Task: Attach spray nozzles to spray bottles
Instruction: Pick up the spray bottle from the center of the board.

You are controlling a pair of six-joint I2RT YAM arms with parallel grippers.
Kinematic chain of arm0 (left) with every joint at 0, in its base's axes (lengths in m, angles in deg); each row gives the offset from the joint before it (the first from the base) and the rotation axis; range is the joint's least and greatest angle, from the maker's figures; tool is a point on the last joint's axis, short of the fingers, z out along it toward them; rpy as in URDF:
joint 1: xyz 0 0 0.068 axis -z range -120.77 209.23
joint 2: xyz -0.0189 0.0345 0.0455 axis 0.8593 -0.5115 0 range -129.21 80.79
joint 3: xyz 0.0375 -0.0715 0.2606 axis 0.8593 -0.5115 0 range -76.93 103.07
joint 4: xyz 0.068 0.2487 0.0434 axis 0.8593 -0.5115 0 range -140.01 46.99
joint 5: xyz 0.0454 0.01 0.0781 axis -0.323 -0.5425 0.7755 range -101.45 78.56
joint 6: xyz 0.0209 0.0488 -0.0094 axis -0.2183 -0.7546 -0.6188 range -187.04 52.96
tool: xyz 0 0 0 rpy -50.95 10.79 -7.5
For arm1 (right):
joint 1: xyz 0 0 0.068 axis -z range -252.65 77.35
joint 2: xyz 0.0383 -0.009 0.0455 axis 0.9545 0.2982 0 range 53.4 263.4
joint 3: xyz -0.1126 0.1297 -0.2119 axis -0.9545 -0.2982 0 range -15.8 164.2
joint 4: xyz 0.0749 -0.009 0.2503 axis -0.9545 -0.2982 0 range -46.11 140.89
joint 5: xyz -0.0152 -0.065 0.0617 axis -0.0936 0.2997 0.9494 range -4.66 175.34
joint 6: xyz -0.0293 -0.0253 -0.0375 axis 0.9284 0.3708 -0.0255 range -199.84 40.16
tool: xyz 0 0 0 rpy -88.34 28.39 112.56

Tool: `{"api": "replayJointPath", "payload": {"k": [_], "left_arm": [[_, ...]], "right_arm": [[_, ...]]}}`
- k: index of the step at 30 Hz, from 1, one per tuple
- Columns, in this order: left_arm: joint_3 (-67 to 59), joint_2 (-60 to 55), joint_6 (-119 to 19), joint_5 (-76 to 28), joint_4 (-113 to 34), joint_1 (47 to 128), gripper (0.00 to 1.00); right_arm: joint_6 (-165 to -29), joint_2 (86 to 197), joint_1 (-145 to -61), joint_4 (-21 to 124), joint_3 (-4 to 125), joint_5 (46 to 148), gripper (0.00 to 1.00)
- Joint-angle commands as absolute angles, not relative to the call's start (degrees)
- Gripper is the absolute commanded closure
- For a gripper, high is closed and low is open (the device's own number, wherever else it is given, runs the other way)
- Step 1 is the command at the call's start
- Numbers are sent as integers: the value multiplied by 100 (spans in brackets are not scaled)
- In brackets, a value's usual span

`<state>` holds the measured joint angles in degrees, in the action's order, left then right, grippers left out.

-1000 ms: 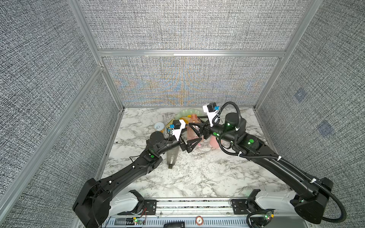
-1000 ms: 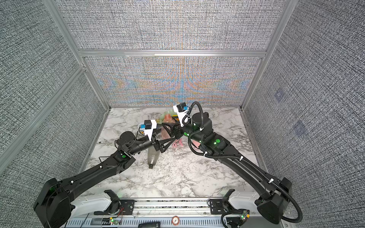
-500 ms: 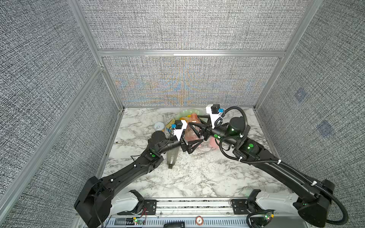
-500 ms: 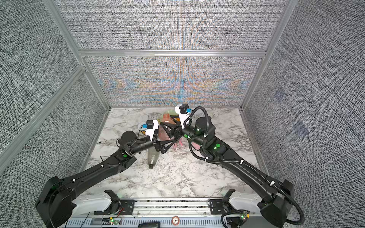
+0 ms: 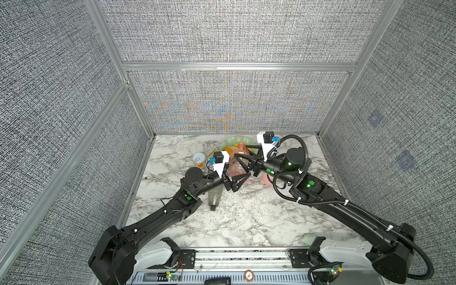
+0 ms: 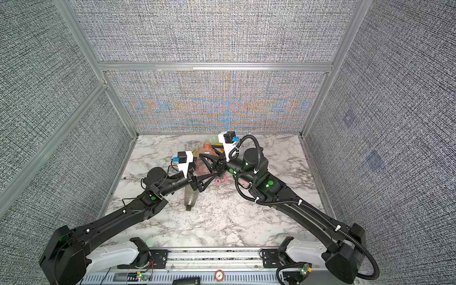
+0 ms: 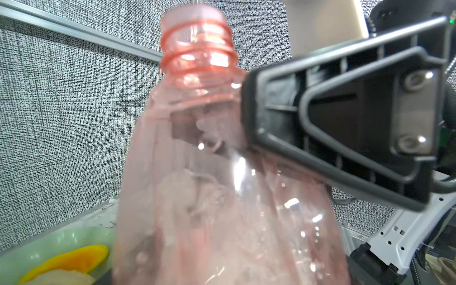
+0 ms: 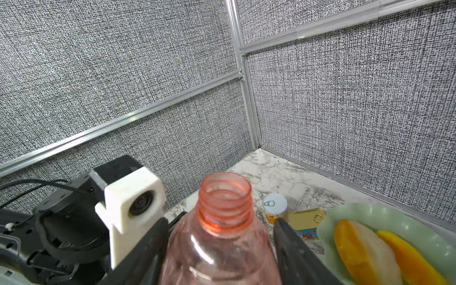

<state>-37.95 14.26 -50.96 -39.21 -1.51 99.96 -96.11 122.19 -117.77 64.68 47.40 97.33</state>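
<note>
The jaws of the right gripper (image 8: 220, 222) are closed on the shoulders of the clear pink bottle (image 8: 217, 256), upright near the green plate (image 8: 328, 222); whether the left gripper (image 5: 240, 182) grips its lower part, I cannot tell; the bottle should stand vertical, so its bare threaded neck (image 8: 225, 197) is met straight; it looks empty; the plate holds fruit slices (image 8: 370, 254).

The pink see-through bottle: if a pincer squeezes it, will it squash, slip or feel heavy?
Probably light: the pink bottle shows no liquid inside. Its thin clear plastic likely dents under a hard squeeze. Glossy glints suggest a slippery surface.
</note>
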Motion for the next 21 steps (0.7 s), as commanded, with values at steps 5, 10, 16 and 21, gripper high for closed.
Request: {"api": "replayJointPath", "payload": {"k": [5, 10, 16, 21], "left_arm": [[-3720, 1364, -5246, -3801, -38, 9993, 23], [-3768, 1436, -5345, -3371, -52, 9993, 23], [-3899, 1566, -5429, -2719, 76, 9993, 23], [-4157, 1946, -5749, -1716, 315, 9995, 22]], "right_arm": [[-9724, 12259, -11844, 6736, 4779, 9898, 31], [-9661, 12177, -11917, 6393, 4984, 9870, 17], [-9435, 11957, -12163, 5869, 5225, 9028, 11], [-9771, 11643, -12261, 4981, 5326, 7277, 11]]}}
